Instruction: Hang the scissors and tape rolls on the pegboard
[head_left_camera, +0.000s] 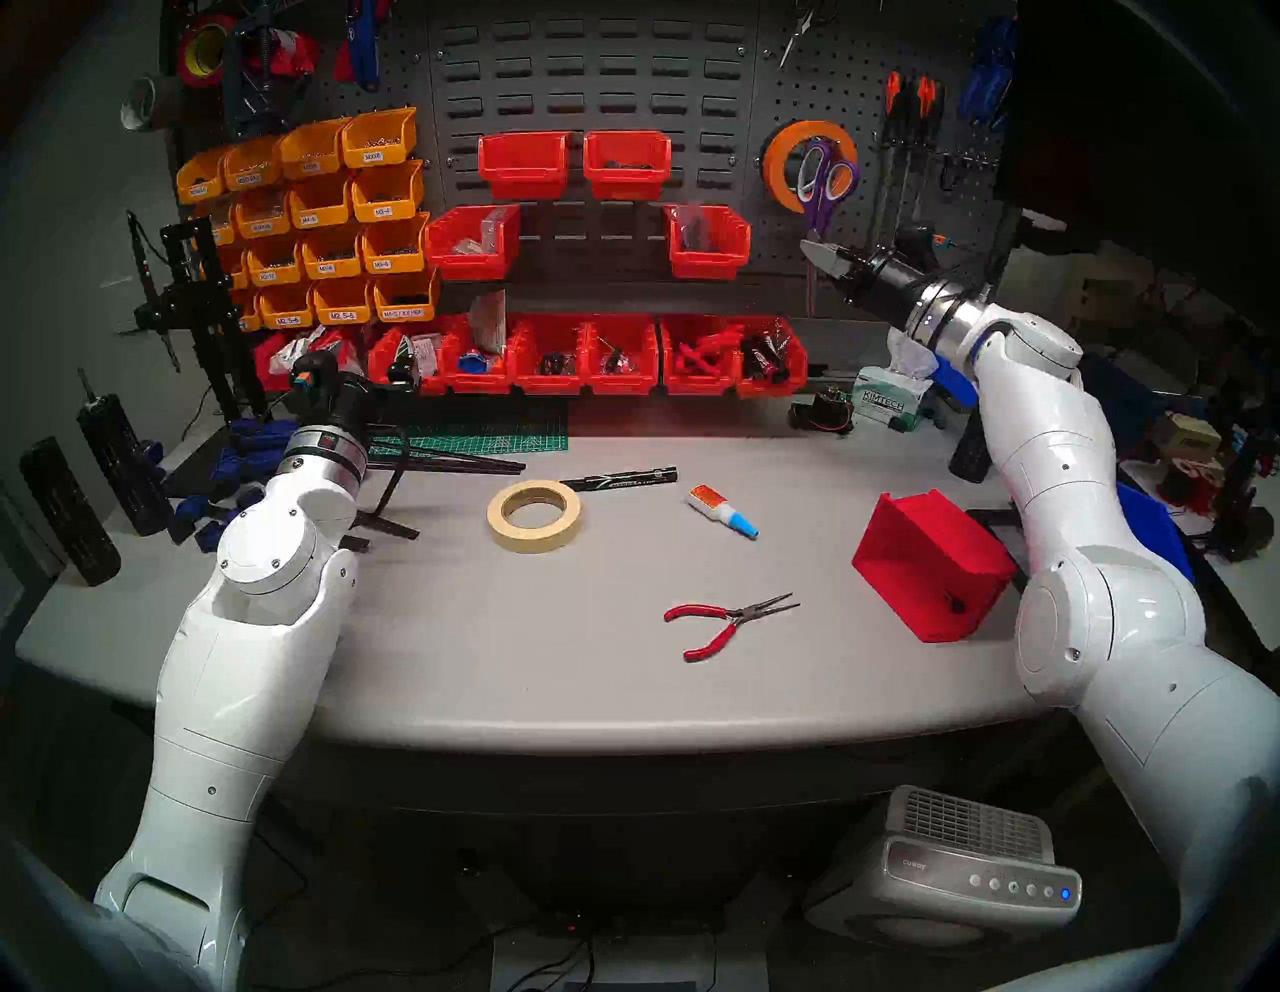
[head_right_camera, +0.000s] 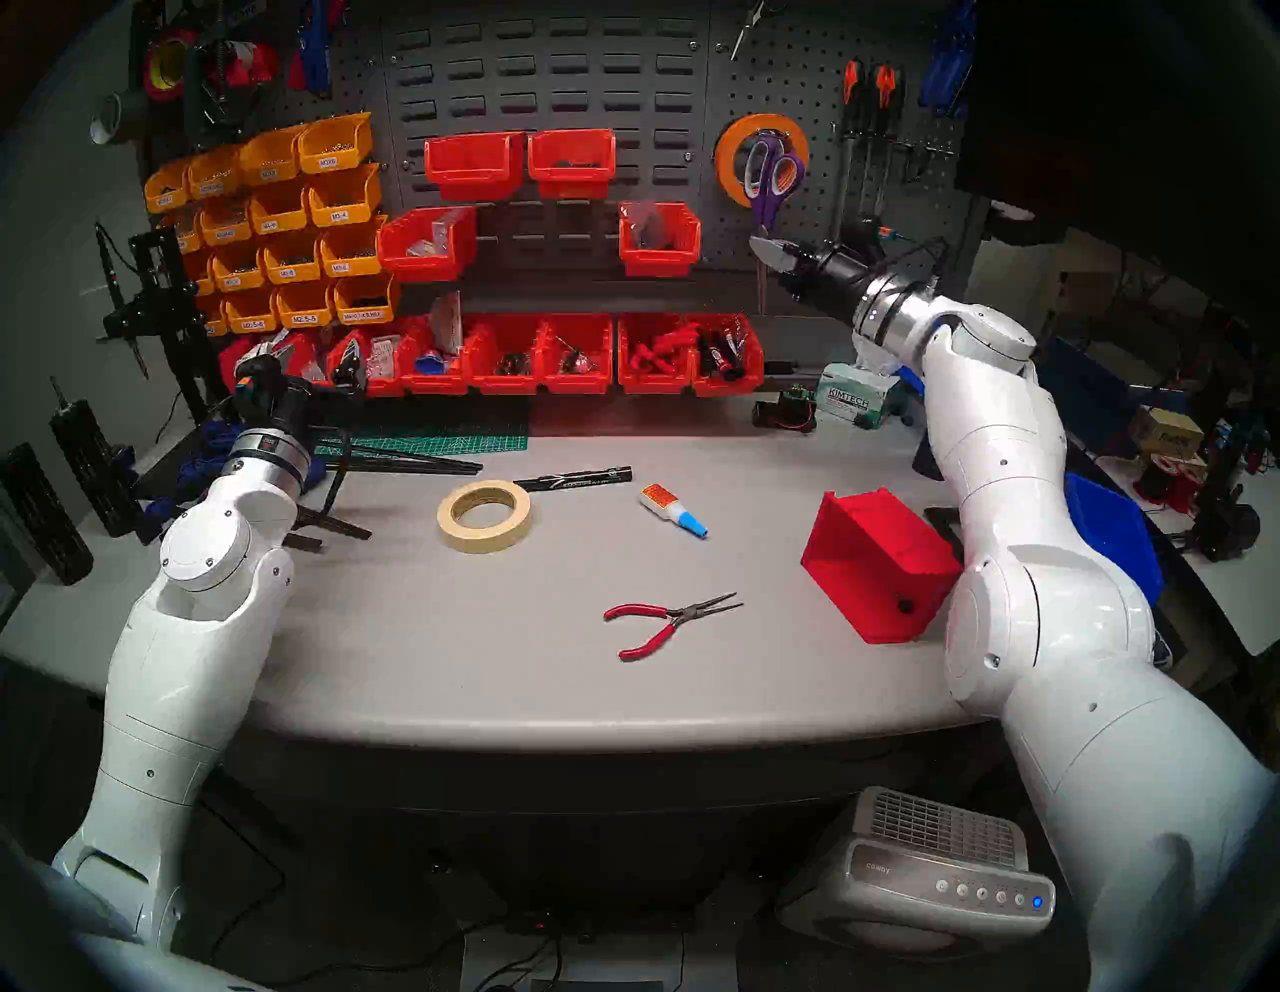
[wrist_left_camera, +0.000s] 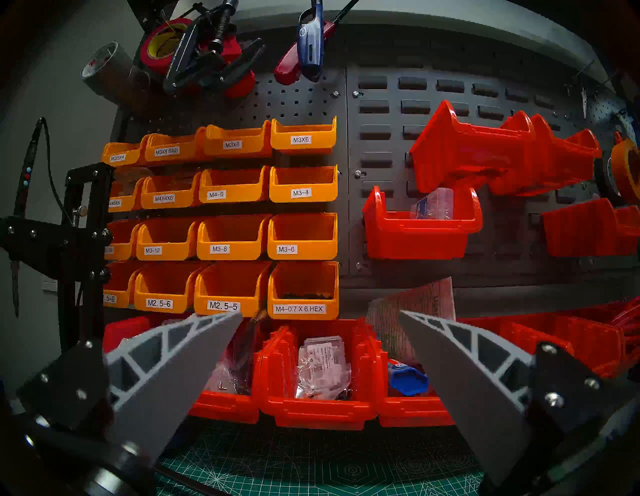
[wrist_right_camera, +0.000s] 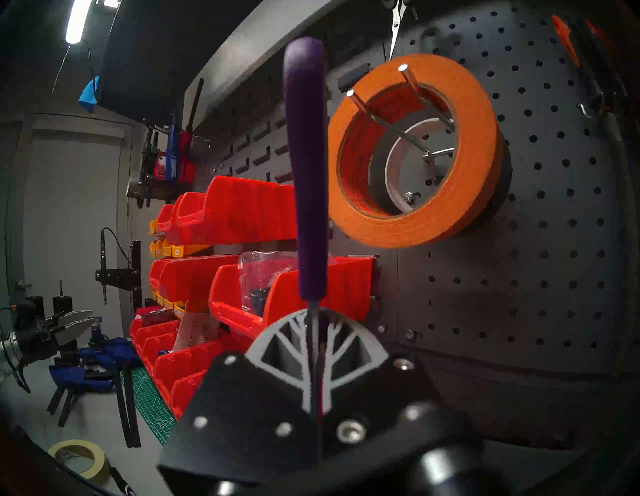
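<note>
The right gripper (wrist_right_camera: 313, 350) is clamped tight on the blades of the scissors (wrist_right_camera: 306, 173), holding the purple handles up beside the orange tape roll (wrist_right_camera: 415, 149) hanging on the pegboard (wrist_right_camera: 554, 207). The left gripper (wrist_left_camera: 320, 346) stands wide open, empty. The cream tape roll (head_left_camera: 533, 516) lies on the table (head_left_camera: 554, 658).

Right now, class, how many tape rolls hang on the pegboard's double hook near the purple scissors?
2. The orange roll hangs in front on both prongs; the black roll, white-cored, hangs behind it against the pegboard. Any thinner roll behind them would be hidden.
</note>
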